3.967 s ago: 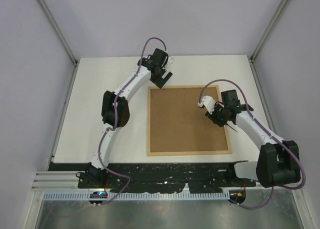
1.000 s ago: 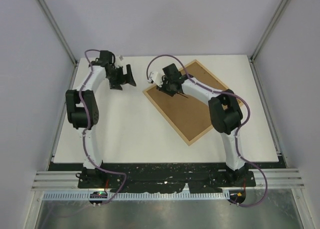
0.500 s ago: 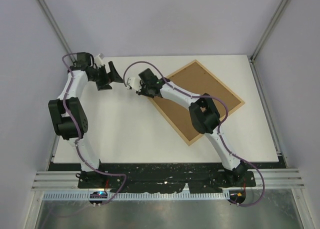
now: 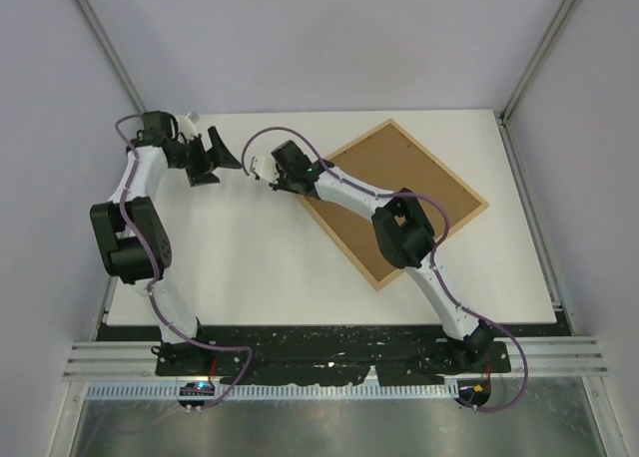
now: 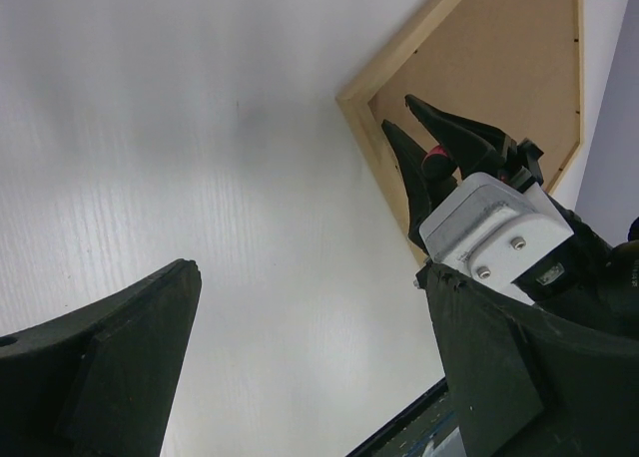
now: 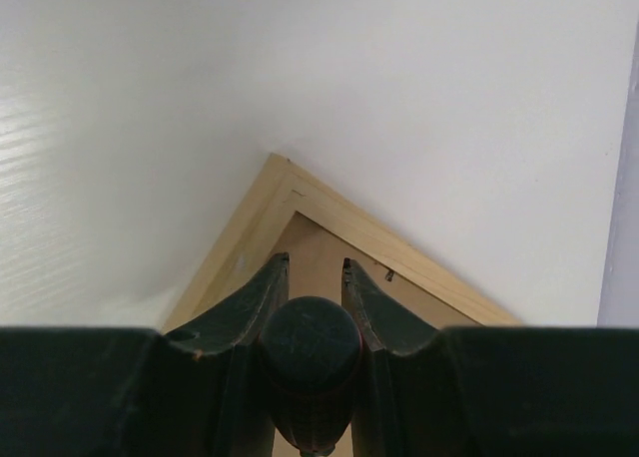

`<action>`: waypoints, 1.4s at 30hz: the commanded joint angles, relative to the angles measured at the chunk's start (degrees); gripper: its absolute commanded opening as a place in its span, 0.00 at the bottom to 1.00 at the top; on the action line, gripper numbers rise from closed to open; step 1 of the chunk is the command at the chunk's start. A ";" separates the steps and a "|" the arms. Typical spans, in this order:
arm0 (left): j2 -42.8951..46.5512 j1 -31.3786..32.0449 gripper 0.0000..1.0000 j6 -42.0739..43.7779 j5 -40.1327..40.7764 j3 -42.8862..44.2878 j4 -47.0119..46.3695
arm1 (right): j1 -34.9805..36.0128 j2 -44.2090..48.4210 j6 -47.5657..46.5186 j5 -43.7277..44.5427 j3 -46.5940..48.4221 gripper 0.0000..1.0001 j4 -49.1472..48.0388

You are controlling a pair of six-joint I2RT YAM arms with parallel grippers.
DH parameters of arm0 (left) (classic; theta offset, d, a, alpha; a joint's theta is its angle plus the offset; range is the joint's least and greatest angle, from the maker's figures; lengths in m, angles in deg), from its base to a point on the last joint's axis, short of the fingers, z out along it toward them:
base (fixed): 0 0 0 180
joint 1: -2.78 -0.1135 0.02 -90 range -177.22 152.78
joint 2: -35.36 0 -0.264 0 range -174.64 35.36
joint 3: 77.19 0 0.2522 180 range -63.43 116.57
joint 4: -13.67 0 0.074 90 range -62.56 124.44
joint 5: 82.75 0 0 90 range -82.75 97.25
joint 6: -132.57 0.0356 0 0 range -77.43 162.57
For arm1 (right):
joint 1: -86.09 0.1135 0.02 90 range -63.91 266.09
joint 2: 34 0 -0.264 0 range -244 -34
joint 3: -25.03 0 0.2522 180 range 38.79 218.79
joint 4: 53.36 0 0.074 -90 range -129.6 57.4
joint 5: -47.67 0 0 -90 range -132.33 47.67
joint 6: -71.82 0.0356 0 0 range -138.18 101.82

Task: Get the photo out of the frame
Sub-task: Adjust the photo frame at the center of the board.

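A large rectangular picture frame [image 4: 419,163] of thin pale wood strips lies flat on the white table [image 4: 250,257], brown fibreboard back up. It sits diagonally in the far right half, one corner pointing left.

No writing, label, brand or number can be read anywhere, neither on the frame [image 4: 409,178] nor the table [image 4: 260,247].

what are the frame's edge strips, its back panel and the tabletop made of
Frame strips: pale, unfinished-looking wood, matte, with a joint line at the corner. Back panel: brown fibreboard or similar pressed board, flat, uniform and matte. Tabletop: white, faintly ribbed, slight sheen; probably laminate or plastic sheet, though that is unsure.
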 commanded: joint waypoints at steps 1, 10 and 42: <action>3.20 -0.92 1.00 0.19 -2.81 -0.21 -2.75 | -0.15 2.70 -2.39 3.74 1.03 0.08 -4.31; 2.40 -1.71 1.00 -0.08 -3.78 -0.65 -3.72 | 0.38 0.41 -3.80 -0.73 -1.43 0.08 -0.36; 3.11 7.60 1.00 9.50 4.48 -2.77 2.00 | -3.91 25.97 10.61 -22.27 1.56 0.08 29.77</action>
